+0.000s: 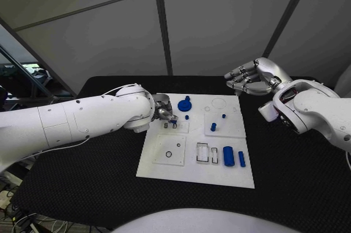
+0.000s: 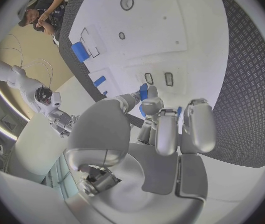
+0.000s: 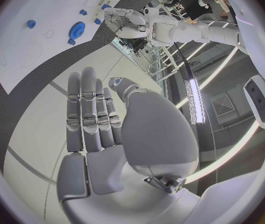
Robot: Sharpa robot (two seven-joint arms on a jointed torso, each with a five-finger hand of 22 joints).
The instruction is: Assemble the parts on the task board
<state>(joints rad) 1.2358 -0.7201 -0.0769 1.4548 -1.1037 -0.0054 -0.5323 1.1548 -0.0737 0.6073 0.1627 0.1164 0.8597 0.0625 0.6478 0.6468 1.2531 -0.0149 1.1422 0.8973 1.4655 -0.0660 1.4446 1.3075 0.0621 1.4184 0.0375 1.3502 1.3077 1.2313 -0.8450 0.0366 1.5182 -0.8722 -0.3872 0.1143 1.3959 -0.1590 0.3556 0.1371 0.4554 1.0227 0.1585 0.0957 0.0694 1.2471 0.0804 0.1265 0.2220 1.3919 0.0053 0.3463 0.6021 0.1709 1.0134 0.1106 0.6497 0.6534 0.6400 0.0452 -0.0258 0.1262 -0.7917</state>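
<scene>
Left fingers: the left hand is low over the far-left part of the task board; in the left wrist view its fingers pinch a small blue part at their tips, so they are grasping it, the piece pointing down toward two small dark-rimmed slots in the white plate

Right fingers: the right hand hangs in the air beyond the board's far-right corner; its fingers are straight, side by side and hold nothing, so released

Parts on the board: a blue gear-like piece just beside the left hand; a short blue peg near the middle; a thicker blue cylinder and a thinner blue bar side by side near the front right; two rectangular outlines just left of them

Counter: the black counter carries the board in its middle

Step in hand: as I judge it, seating the pinched part into one of the small slots under the left hand; the other blue pieces look not yet placed

Next move: it likely calls for lining the part's end up with the slot, keeping it upright, then pressing straight down; a tilt could jam it at the rim
</scene>
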